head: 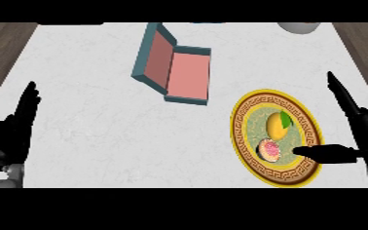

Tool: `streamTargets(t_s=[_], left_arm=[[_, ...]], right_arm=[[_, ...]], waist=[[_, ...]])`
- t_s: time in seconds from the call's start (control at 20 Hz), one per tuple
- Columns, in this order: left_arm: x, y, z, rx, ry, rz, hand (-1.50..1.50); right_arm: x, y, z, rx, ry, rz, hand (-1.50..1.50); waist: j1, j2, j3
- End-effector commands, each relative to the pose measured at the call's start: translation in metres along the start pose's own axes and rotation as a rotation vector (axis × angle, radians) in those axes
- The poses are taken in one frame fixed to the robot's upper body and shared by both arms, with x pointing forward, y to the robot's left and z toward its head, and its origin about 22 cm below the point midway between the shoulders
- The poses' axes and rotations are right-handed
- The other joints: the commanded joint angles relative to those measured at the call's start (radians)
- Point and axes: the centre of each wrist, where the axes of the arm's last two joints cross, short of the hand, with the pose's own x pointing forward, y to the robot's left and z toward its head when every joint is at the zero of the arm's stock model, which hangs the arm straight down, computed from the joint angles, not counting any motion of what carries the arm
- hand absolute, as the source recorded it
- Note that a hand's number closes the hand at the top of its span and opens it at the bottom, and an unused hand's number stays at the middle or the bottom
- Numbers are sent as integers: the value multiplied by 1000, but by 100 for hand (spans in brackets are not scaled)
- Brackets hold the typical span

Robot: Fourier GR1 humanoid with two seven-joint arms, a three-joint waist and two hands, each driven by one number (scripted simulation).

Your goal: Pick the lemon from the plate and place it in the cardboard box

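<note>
A yellow lemon (pixel 277 124) with a green leaf lies on a round plate (pixel 244 114) with a yellow and brown patterned rim, at the counter's right. A halved fruit with pink flesh sits beside the lemon, nearer me. The box (pixel 188 73) stands open at the middle back, teal outside and pink inside, its lid raised to the left. My right hand (pixel 348 112) is open at the right edge, fingers pointing up beside the plate and thumb reaching over the plate's rim. My left hand (pixel 20 124) rests open at the left edge, fingers up.
A pale round object (pixel 298 27) shows partly at the back right edge. The white marble counter (pixel 108 136) spreads between the box and my left hand. Dark wood floor borders the counter at both sides.
</note>
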Motion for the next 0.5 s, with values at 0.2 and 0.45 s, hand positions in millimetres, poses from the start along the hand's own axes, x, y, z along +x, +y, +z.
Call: streamTargets(t_s=[0.2, 0.45], left_arm=[[-4, 26, -15, 3, 37, -148, 0], [-6, 6, -25, -19, 47, -139, 0]], right_arm=[[-90, 34, 63, -86, -109, -263, -150], [-119, -22, 50, -4, -164, -39, -150]], waist=[[-3, -5, 6], [6, -6, 3]])
